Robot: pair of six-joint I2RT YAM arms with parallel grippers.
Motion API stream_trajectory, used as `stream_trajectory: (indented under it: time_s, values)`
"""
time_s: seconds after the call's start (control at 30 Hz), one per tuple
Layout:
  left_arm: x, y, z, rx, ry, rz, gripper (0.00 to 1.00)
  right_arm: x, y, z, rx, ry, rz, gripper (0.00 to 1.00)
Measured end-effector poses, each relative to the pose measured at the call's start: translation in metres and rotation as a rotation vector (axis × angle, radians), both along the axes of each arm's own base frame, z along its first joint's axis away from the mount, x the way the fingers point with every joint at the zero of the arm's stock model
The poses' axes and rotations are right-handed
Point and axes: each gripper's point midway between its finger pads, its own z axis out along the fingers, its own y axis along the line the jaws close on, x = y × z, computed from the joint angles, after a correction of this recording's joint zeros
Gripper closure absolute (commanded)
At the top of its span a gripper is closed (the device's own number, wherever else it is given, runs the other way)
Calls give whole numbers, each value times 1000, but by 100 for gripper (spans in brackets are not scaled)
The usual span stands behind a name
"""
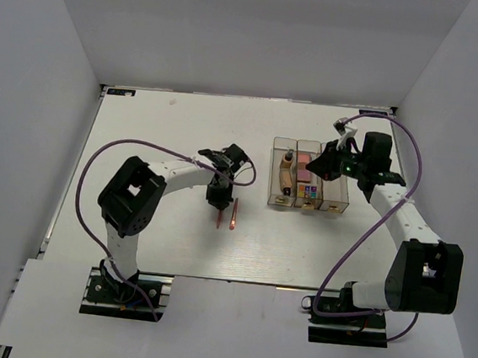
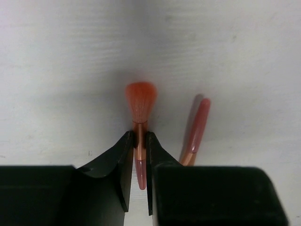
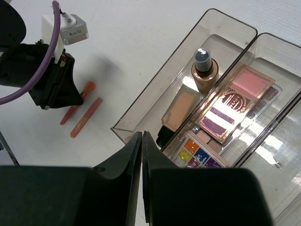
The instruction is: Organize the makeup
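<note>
Jaws on the left gripper are pinched shut on a brush, gripping it right by the copper collar. The right gripper has its jaws closed too, but with nothing between them. It just hangs above the box.

Quick headcount: one brush, one stick, one bottle, one tube, one compact, one palette, and one clear box with three compartments.

The brush has a fluffy coral-pink head and a pink handle. It points away from the left wrist camera, low over the white table (can't tell if it's actually touching). The stick is thin, pink with a coppery end, and lies flat just beside the brush, on its right in the wrist view, not touching it. Both are around the middle of the table, well apart from the box off to the right.

The box's left compartment holds the tan bottle with its dark cap and the beige tube next to it. The middle compartment has the rose-gold compact, open-faced with a pink pan and purple stripes. It overlaps the palette of bright little squares.
</note>
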Motion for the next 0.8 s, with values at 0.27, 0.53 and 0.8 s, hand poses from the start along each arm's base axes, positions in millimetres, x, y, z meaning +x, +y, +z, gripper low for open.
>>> stream_trajectory:
  time_s: [0.27, 0.53, 0.8]
  values:
    - [6, -30, 62, -204, -91, -111, 97, 8, -5, 18, 41, -1, -34, 95]
    - [22, -141, 174, -771, -261, -413, 96, 42, -45, 41, -15, -67, -245, 100]
    - [30, -232, 193, -1088, -294, -606, 95, 61, -127, 69, -90, -152, -622, 100]
